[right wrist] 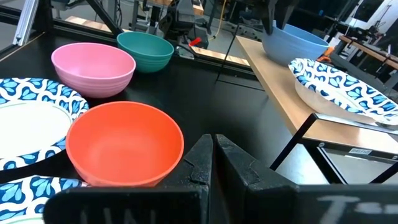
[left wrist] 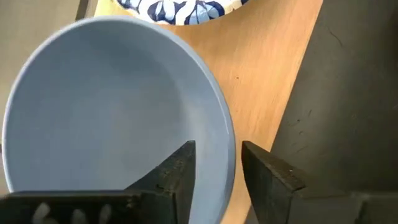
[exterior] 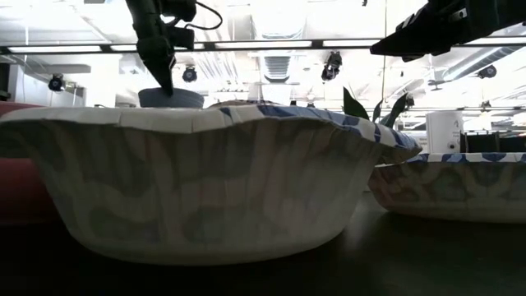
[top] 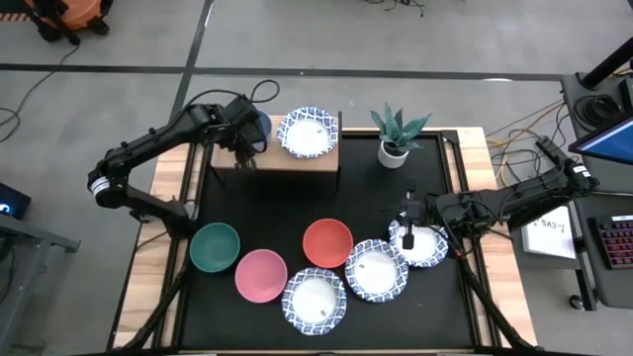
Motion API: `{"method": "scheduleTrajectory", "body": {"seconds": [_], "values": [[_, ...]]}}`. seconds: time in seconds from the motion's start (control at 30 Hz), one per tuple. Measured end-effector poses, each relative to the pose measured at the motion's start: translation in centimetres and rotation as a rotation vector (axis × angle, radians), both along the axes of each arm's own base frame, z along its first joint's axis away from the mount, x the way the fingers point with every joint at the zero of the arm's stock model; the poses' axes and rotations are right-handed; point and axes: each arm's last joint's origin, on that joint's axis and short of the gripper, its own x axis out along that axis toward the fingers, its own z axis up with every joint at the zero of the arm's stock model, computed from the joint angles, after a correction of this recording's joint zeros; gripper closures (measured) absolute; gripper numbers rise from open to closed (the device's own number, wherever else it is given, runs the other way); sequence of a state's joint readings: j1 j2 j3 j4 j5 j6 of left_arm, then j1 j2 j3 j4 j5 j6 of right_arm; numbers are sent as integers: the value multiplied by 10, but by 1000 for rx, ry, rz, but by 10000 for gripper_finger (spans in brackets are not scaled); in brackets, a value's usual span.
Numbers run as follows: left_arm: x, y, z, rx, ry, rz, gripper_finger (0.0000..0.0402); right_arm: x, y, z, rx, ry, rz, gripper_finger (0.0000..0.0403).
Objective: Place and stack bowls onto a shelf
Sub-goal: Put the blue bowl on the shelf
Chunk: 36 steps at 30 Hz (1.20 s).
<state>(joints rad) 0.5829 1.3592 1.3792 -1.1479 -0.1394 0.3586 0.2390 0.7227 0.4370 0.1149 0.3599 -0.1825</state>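
Note:
The blue bowl (top: 261, 126) (left wrist: 112, 106) sits on its base at the left end of the shelf (top: 297, 161), beside a white blue-patterned bowl (top: 308, 132) that also rests on the wooden top. My left gripper (top: 247, 136) (left wrist: 217, 155) is open over the blue bowl's rim, one finger inside and one outside. My right gripper (top: 409, 220) (right wrist: 212, 152) is shut and hovers above the rightmost patterned bowl (top: 423, 244). On the black table stand the green bowl (top: 215, 246), pink bowl (top: 261, 274), red bowl (top: 327, 243) and two more patterned bowls (top: 315, 301) (top: 376, 270). My left gripper comes at the blue bowl from above, pointing down, at the rim's near side (left wrist: 229, 149). One finger (left wrist: 177, 171) is inside the bowl and one (left wrist: 267, 177) outside. A gap shows on both sides of the rim; whether either finger touches it I cannot tell.
A potted plant in a white pot (top: 395, 151) stands right of the shelf on the table's far side. The low view is filled by a patterned bowl (exterior: 205, 181) close to the camera. Bare black table lies between the shelf and the row of bowls.

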Motion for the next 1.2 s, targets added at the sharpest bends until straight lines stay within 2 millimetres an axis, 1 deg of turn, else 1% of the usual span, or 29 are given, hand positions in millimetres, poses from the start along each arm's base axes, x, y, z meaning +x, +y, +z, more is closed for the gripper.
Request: {"method": "scheduleTrajectory", "body": {"seconds": [0.1,0.2,0.3,0.43,0.57,0.67,0.83,0.9,0.97,1.07,1.13,1.2], "values": [[-3,-3,1,-25,-16,60,279,0,0,0,0,0,0,394],[-5,-10,4,-71,-58,154,278,0,0,0,0,-1,0,394],[-3,-25,6,-148,-86,159,280,0,0,0,0,-2,0,394],[-2,-51,12,-182,-114,122,280,0,0,2,-9,-16,-4,394],[-2,-66,17,-69,-99,86,280,1,0,4,-25,-33,0,394],[-2,-66,18,31,-64,85,280,1,0,4,-32,-36,0,394],[1,-62,17,97,-13,66,280,1,0,4,-28,-40,-1,394],[1,-62,27,108,-42,57,280,1,0,4,-31,-40,-1,394],[-1,-65,43,83,-90,39,281,1,-1,5,-37,-41,-3,394],[-10,-76,62,-82,-145,-54,284,1,-2,5,-40,-40,-11,394],[-16,-83,67,-160,-149,-87,295,2,-3,5,-40,-40,-15,394],[-20,-87,65,-180,-124,-83,316,2,-3,4,-42,-39,-15,394]]}}
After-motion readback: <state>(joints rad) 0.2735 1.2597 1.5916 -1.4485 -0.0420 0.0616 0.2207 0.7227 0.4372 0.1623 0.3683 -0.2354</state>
